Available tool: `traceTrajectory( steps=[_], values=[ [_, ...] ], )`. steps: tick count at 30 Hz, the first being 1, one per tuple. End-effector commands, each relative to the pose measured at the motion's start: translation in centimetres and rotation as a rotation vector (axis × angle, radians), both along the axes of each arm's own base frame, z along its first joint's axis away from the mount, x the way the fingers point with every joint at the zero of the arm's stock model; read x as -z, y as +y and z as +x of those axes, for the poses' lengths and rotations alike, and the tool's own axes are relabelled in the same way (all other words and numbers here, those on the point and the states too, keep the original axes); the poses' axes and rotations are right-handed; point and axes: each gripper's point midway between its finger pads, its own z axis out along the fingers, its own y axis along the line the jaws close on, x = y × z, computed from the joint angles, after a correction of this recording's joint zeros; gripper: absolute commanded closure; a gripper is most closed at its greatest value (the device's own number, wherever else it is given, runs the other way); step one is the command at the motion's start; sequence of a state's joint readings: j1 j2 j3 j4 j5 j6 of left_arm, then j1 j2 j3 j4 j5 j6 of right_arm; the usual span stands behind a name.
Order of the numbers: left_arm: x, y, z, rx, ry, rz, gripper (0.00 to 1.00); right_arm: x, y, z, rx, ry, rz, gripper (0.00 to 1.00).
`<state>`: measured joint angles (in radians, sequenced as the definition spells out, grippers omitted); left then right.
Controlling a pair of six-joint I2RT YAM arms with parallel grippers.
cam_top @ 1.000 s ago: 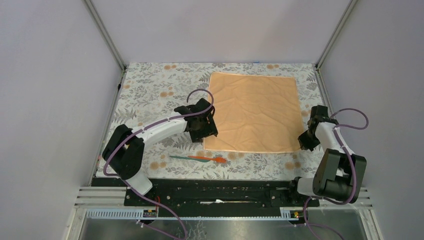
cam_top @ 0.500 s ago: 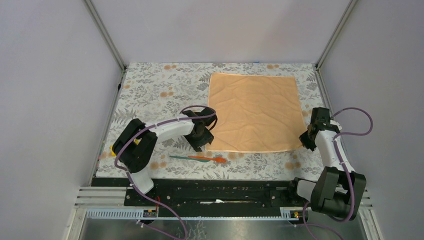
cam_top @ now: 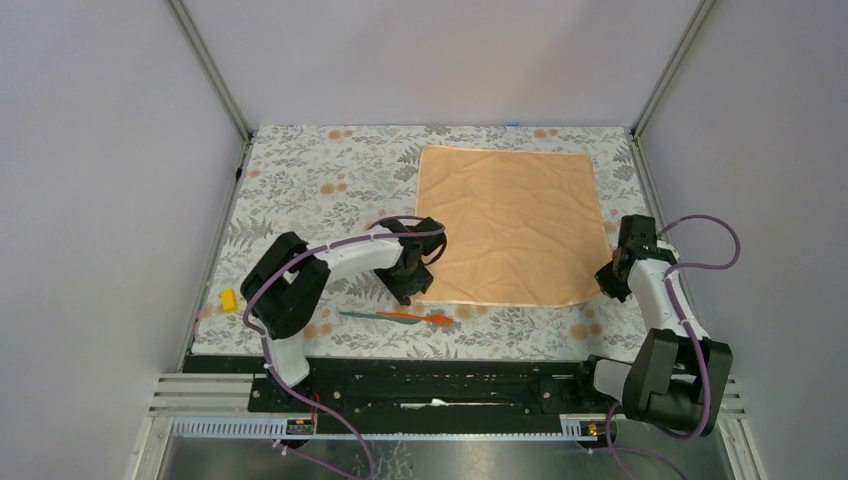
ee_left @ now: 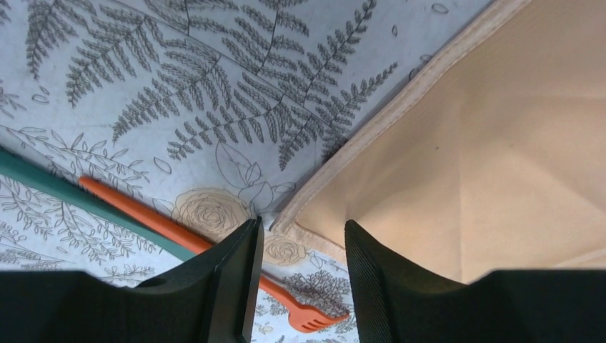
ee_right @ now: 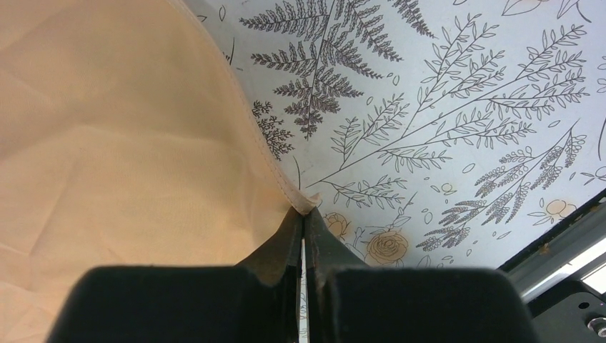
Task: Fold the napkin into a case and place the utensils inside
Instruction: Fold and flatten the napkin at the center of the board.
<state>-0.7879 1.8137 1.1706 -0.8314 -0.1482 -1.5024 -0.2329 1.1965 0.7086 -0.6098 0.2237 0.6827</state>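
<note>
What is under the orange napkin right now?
The napkin is spread on the floral tablecloth, which shows all around it. Anything beneath the cloth is covered. Both utensils lie in the open beside its near edge, not underneath.

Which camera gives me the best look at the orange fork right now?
Left wrist: the orange fork lies close up, tines visible, beside the napkin corner. Top external shows it only as a thin sliver below the napkin's near edge. Right wrist does not show it.
</note>
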Motion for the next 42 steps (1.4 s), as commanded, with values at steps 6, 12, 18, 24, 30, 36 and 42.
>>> traceTrajectory(
  steps=[6,12,18,24,30,36,42],
  values=[
    [0.6,1.1,-1.5,-0.113,0.107,0.121,0.52,0.0,0.1,0.3,-0.004,-0.011,-0.008,1.00],
    [1.1,1.3,-0.9,-0.102,0.098,0.147,0.54,-0.1,0.1,0.3,-0.008,-0.013,-0.008,1.00],
    [2.3,2.0,-1.1,-0.101,0.111,0.153,0.64,-0.1,0.2,0.4,-0.010,-0.015,-0.008,1.00],
    [2.2,2.5,-0.7,-0.087,0.080,0.157,0.80,0.0,0.4,0.4,-0.020,-0.012,-0.004,1.00],
    [1.4,2.7,0.1,-0.073,0.036,0.145,1.00,-0.5,0.5,0.6,-0.045,-0.034,-0.015,1.00],
    [-0.1,2.3,0.7,-0.036,-0.014,0.098,1.00,-1.1,1.1,1.2,-0.100,-0.067,-0.017,1.00],
    [-1.3,2.5,-0.1,-0.028,0.001,0.058,0.52,-1.2,1.0,1.2,-0.102,-0.071,-0.031,1.00]
  ],
)
